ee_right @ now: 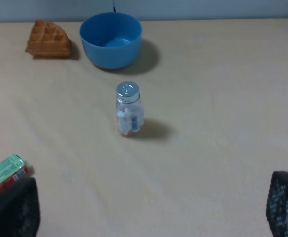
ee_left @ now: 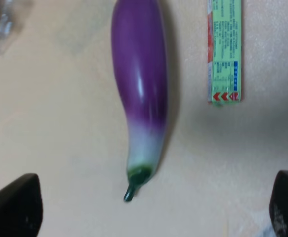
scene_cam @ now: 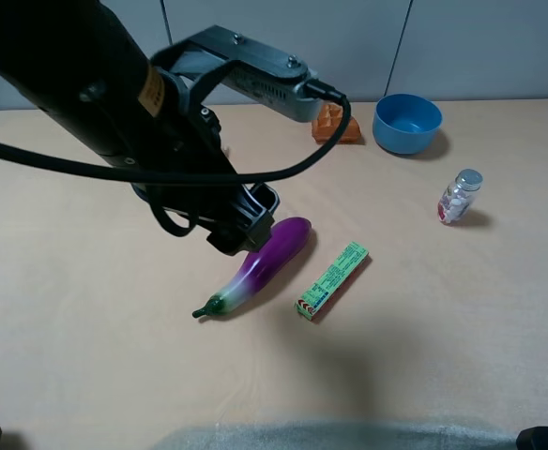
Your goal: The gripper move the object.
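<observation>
From the high camera, the left gripper is hovering over the eggplant, which is lying on the table beside a green box. The left wrist view is showing wide-spread fingers clear of its stem; the box's print is unreadable. The right wrist view is showing a bottle, bowl and waffle, with the right gripper fingers also spread wide.

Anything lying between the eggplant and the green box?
No: the left wrist view shows only bare table between the eggplant and the green box.
</observation>
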